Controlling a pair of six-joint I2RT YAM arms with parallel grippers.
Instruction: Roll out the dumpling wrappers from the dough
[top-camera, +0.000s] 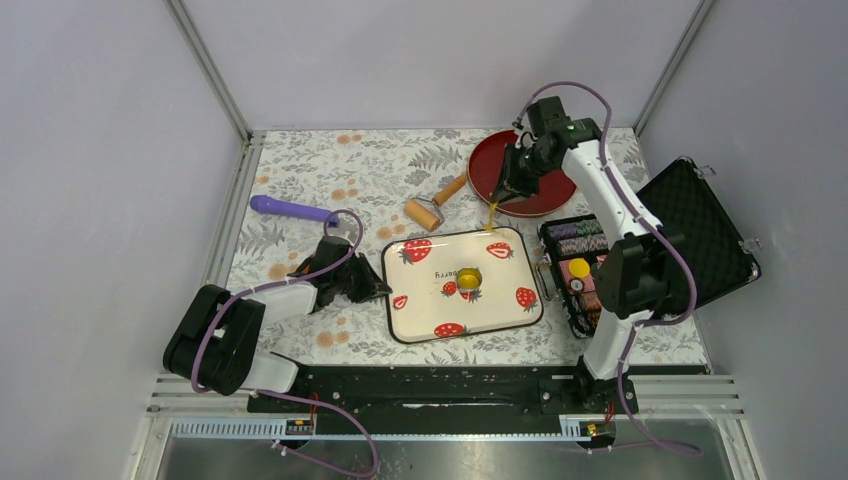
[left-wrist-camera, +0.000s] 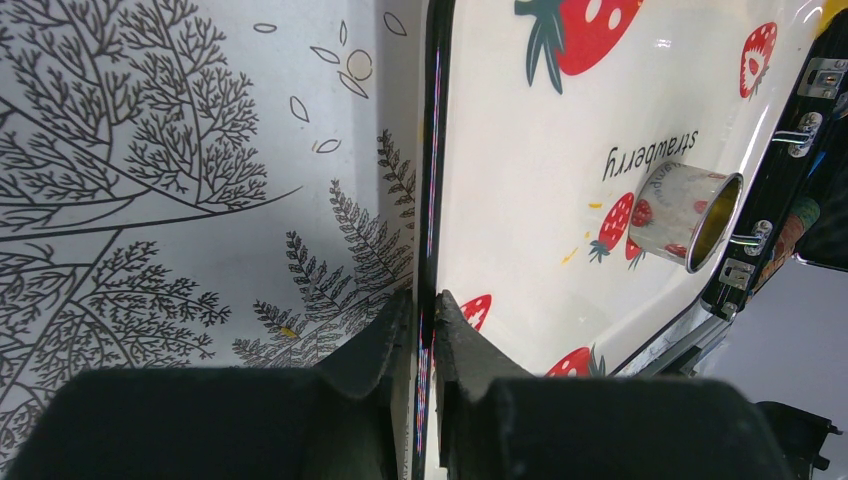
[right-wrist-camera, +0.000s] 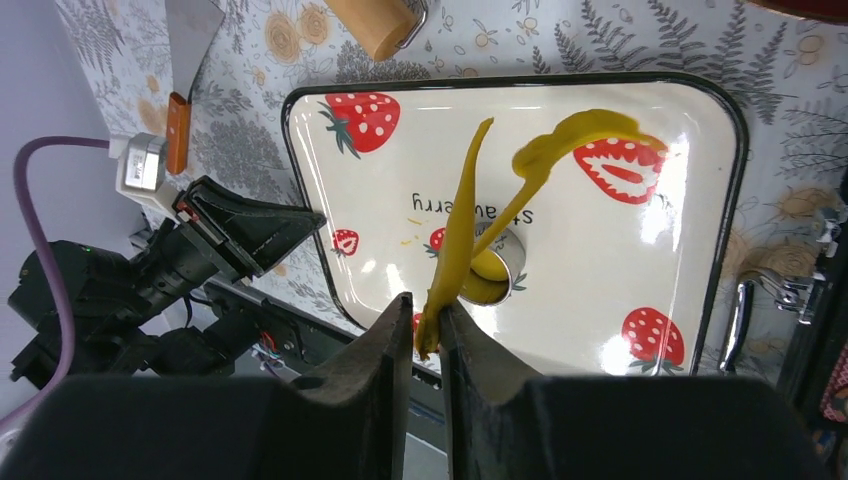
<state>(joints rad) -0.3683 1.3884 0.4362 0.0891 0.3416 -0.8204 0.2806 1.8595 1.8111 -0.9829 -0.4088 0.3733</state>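
Note:
The dough is a thin ragged yellow strip (right-wrist-camera: 462, 220) that hangs from my right gripper (right-wrist-camera: 428, 325), which is shut on its end. In the top view this gripper (top-camera: 503, 197) is above the far right corner of the strawberry tray (top-camera: 500, 295), with the strip (top-camera: 493, 215) dangling. A round metal cutter (top-camera: 468, 279) stands on the tray with yellow dough inside (right-wrist-camera: 487, 268). No loose wrapper disc shows. My left gripper (left-wrist-camera: 425, 325) is shut on the tray's left rim (left-wrist-camera: 432, 180); it also shows in the top view (top-camera: 381, 291).
A wooden rolling pin (top-camera: 435, 203) lies behind the tray, next to a red plate (top-camera: 545, 190). A purple tool (top-camera: 290, 209) lies at the far left. An open black case with chips (top-camera: 582, 262) stands right of the tray. A scraper (right-wrist-camera: 188, 60) lies near the left arm.

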